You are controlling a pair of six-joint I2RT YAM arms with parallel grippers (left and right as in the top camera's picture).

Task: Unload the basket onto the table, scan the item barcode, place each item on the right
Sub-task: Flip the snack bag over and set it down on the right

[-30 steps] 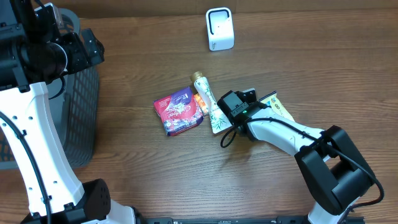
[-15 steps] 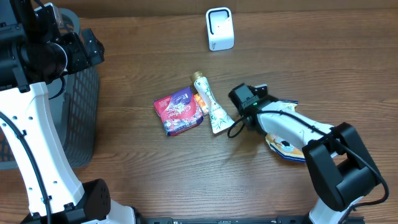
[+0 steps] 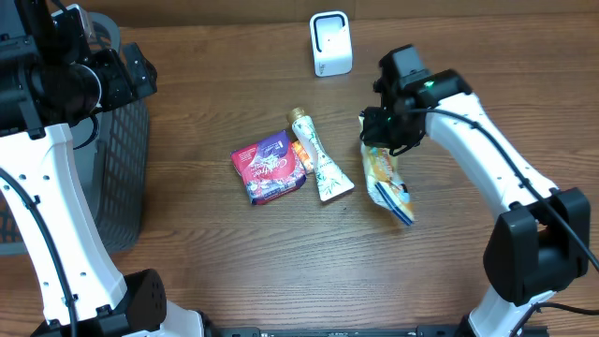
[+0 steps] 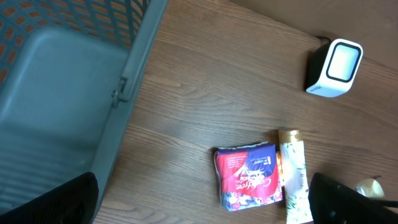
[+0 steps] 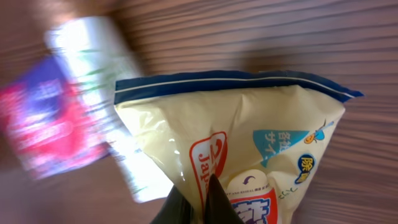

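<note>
Wooden table (image 3: 234,271), with a big grey basket (image 3: 126,178) at the 9 o'clock edge. The left gripper (image 4: 202,180) hangs over the basket, jaws spread wide with nothing between them.

The right gripper (image 3: 382,131) is pinched tight on the middle of the yellow snack bag (image 3: 386,183). The bag dangles toward 5 o'clock, and the gripper body hides its top from overhead. Can't tell if the bottom touches the wood.

At the bag's 9 o'clock lies a red packet (image 3: 270,168), with a pale tube (image 3: 318,159) just beside it. The white scanner (image 3: 330,43) stands well apart at the bag's 11 o'clock.
</note>
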